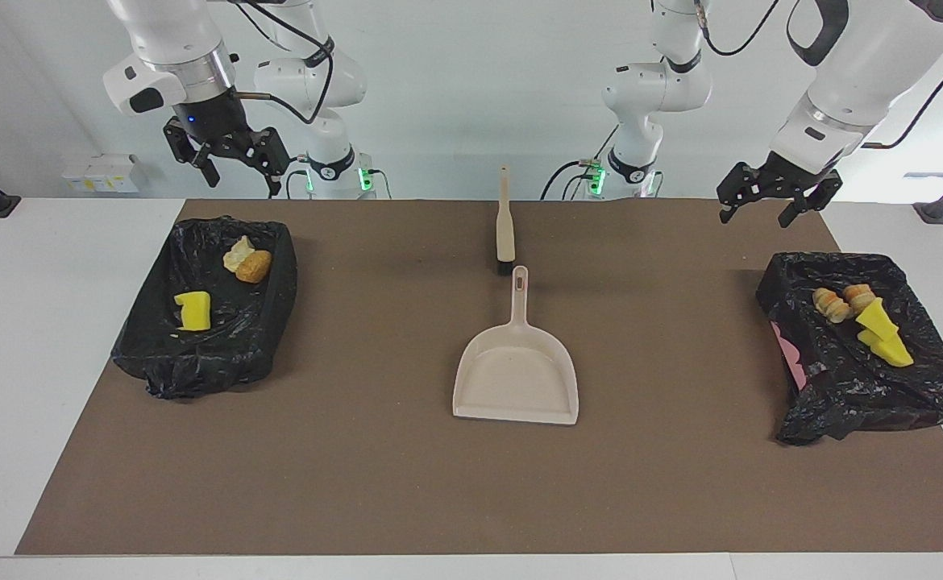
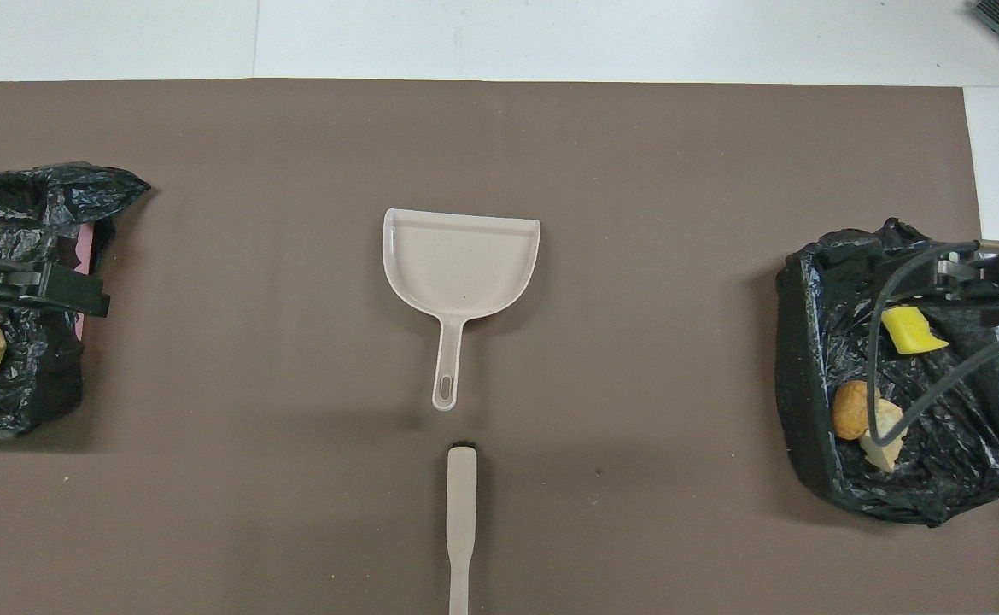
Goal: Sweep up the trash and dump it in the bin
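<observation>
The trash lies in two black-bagged bins. In the bin (image 1: 197, 366) at the right arm's end are a yellow sponge chunk (image 1: 193, 311) and two bread-like lumps (image 1: 247, 259). The bin (image 1: 866, 403) at the left arm's end holds two ridged brown lumps (image 1: 841, 301) and yellow sponge chunks (image 1: 882, 334). My right gripper (image 1: 243, 181) hangs open and empty, high over its bin. Also raised, my left gripper (image 1: 755, 216) is open and empty over the mat, just off its bin's nearest edge. In the overhead view the left gripper (image 2: 81, 299) covers part of its bin (image 2: 30, 401).
A beige dustpan (image 1: 517, 374) lies flat mid-mat, its handle pointing toward the robots. A beige brush (image 1: 505, 225) lies in line with that handle, nearer to the robots. The brown mat (image 1: 359, 483) covers most of the white table.
</observation>
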`<action>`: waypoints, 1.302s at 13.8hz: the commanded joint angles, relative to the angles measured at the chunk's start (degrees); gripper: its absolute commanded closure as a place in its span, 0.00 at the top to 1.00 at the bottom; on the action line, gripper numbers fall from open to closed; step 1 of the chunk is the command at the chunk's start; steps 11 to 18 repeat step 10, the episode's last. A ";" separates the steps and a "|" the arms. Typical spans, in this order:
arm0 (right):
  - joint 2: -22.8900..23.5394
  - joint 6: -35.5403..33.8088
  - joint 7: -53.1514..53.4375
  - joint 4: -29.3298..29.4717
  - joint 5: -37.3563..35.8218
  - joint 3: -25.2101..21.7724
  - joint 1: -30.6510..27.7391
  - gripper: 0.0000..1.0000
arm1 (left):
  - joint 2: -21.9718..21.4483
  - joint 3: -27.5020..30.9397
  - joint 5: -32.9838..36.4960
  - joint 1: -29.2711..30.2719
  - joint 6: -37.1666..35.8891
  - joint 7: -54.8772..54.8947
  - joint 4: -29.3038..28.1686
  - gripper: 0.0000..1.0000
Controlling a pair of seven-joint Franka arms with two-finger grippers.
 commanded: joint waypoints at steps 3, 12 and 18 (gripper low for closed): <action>-0.05 -0.51 -1.91 0.23 0.01 -0.12 -0.40 1.00 | 2.03 0.15 0.85 0.17 -3.65 1.06 4.97 1.00; -0.05 -0.51 -1.91 0.23 0.01 -0.29 -0.49 1.00 | 1.86 0.24 1.03 0.17 -3.65 1.76 4.97 1.00; -0.05 -0.51 -1.91 0.23 0.01 -0.29 -0.49 1.00 | 1.86 0.24 1.03 0.17 -3.65 1.76 4.97 1.00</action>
